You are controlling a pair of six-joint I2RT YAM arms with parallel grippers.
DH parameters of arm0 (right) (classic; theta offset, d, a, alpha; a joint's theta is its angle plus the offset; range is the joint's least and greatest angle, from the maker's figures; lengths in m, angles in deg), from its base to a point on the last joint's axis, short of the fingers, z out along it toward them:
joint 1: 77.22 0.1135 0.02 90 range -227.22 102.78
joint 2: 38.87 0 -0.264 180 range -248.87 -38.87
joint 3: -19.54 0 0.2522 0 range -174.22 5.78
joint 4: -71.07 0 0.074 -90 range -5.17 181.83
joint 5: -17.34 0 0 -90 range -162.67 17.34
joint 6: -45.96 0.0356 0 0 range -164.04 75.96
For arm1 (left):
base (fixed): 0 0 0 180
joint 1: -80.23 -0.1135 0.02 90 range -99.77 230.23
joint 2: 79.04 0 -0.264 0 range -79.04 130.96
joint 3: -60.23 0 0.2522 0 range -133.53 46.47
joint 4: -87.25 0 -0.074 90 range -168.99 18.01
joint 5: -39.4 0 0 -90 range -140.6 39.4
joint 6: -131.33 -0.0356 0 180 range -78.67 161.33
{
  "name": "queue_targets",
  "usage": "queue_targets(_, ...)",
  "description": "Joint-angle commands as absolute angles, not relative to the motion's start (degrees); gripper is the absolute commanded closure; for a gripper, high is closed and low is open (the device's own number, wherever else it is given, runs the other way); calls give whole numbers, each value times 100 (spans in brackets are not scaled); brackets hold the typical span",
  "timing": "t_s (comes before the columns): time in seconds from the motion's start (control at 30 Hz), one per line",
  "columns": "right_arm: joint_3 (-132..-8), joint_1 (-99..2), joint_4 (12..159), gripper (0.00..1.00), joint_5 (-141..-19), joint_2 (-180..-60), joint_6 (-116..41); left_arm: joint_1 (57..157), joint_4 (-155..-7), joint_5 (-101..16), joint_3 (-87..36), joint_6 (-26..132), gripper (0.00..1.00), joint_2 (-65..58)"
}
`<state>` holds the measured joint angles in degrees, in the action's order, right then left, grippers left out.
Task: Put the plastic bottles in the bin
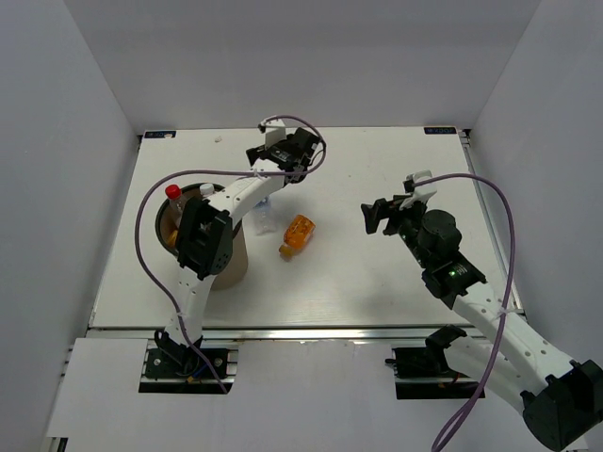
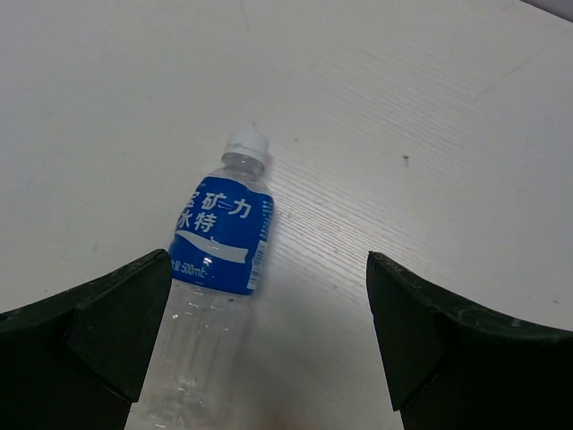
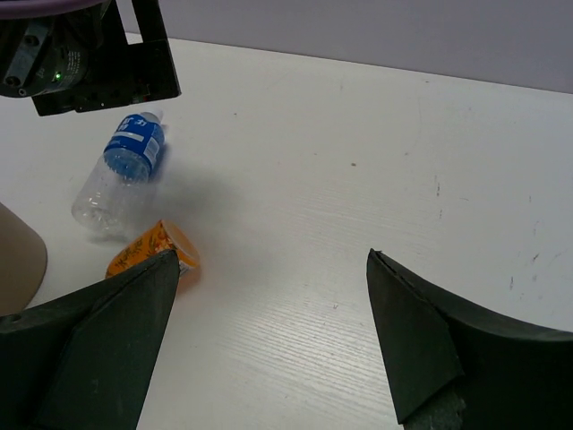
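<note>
A white table [image 1: 377, 282] — pale grey walls [image 1: 57, 188] rise around it, a metal rail [image 1: 311, 331] along its near edge.

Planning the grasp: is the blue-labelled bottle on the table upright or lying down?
Lying down: the blue-labelled bottle rests lengthwise on the table, white cap pointing sideways, not up.

L wrist view: blue-label bottle [image 2: 220, 235] lies betw. the fingers of the left end effector [image 2: 268, 260], nearer its left finger [image 2: 89, 349]. Base is cut off by bottom edge, lower body partly behind that finger. Small label print unreadable.

Top view: same bottle mostly hidden under left arm [image 1: 236, 196], just behind its end effector. Bin [image 1: 238, 264] largely covered by arm's joint block. Red-cap bottle [image 1: 173, 194] shows cap & neck only, rest down in bin.

R wrist view: orange bottle [image 3: 150, 244] partly behind left finger of right end effector [image 3: 269, 260]. Bin cut by left edge. Blue-label bottle's cap mostly hidden by left end effector.
</note>
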<state>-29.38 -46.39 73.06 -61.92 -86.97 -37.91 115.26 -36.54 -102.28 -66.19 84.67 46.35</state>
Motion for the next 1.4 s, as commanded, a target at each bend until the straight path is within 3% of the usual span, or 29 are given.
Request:
queue_targets(0.0,-2920,-4725,7060,11,-6413,-8721,-3649,11381,-3567,-10412,-6481,9053,2,4550)
queue_targets(0.47,-2911,-4778,7042,11,-6414,-8809,-3596,11170,-2995,-10465,-6604,9819,2,5245)
queue_targets(0.9,-2876,-4786,7025,11,-6317,-8713,-3543,11038,-3741,-9789,-5988,9478,3,5131)
queue_targets(1.37,-2824,-4795,6963,11,-6256,-8616,-3534,11055,-5349,-9007,-4617,8469,40,3683)
